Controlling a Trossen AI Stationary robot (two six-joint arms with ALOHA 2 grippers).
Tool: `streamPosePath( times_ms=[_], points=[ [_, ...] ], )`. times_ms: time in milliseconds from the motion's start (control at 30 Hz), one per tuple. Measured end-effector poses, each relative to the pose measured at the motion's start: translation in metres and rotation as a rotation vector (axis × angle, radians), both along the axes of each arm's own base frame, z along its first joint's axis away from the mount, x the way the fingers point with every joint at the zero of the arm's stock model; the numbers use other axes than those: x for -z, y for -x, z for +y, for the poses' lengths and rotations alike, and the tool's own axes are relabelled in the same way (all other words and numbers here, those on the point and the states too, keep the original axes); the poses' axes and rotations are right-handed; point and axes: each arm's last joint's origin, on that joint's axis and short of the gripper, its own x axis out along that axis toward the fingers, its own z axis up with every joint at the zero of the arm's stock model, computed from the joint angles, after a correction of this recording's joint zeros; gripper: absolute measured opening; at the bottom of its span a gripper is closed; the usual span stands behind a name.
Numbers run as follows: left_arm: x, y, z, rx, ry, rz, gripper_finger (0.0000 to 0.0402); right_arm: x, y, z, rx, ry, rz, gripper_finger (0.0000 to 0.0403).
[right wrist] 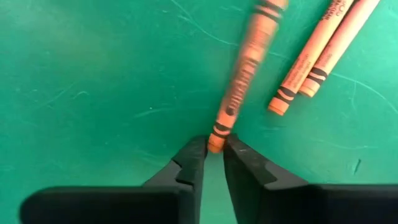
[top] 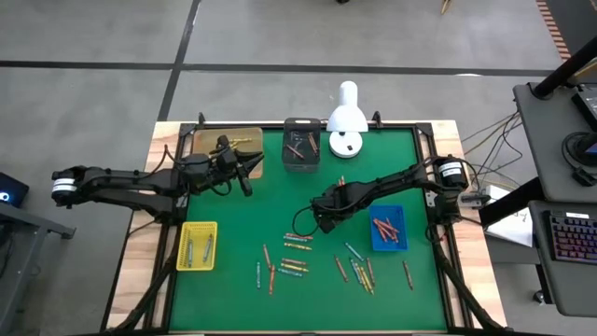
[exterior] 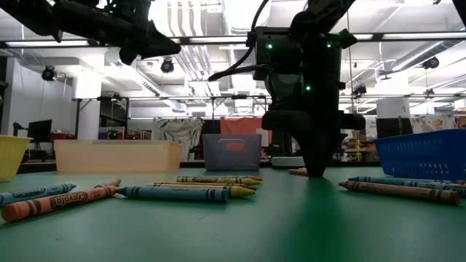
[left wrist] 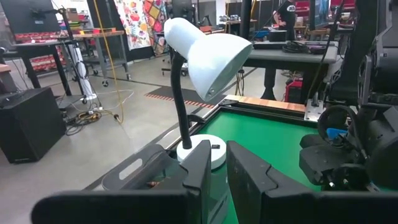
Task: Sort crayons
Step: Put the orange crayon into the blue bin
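Green mat [top: 233, 280]: the felt table top is the landmark; most loose crayons [top: 297, 266] lie scattered across its near half, so by the look of it the sorting is well short of done.
Trays: a blue tray [top: 399, 245] at the mat's right side, a yellow tray [top: 183, 247] at its left side, a dark tray [top: 287, 147] and a tan tray [top: 198, 142] on its far edge; each seems to hold a few crayons, though the tan tray's contents are hard to make out.
Lamp [top: 347, 117]: white, on the mat's far edge just beside the dark tray.
Left gripper [left wrist: 214, 177]: waits above the mat's far left part near the tan tray; fingers nearly together with a thin gap and nothing between them.
Right gripper [right wrist: 211, 158]: low over the middle of the mat, fingers pinched on the tip of an orange crayon [right wrist: 245, 74].
Two more orange crayons [right wrist: 317, 56]: on the mat just beside the pinched one.
Views: only the right wrist view shows the pinch; the high and low views show all four trays, the high view alone the whole spread; the low view shows the right gripper reaching down to the mat's surface, with crayons lying flat in front of it.
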Motion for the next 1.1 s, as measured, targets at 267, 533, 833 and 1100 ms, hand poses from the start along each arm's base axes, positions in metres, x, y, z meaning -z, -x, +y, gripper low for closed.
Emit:
streamPosePath(
  times_ms=[267, 533, 833, 1100],
  points=[
    [0.0, 0.0, 0.0, 0.001, 0.0, 0.0, 0.0033, -0.003, 0.0, 0.0, -0.043, -0.01, -0.002, 0.0011],
    [0.001, 0.0, 0.0, 0.001, 0.012, -0.001, 0.0033, -0.033, -0.013, 0.004, -0.147, -0.013, -0.098, 0.0009],
    [0.002, 0.0, 0.0, 0.002, 0.024, -0.006, 0.0033, -0.071, -0.021, 0.021, -0.296, -0.056, -0.076, 0.0009],
    [0.002, 0.0, 0.0, 0.003, 0.025, -0.004, 0.0033, -0.105, 0.014, 0.045, -0.276, -0.037, 0.283, 0.0009]
  ],
)
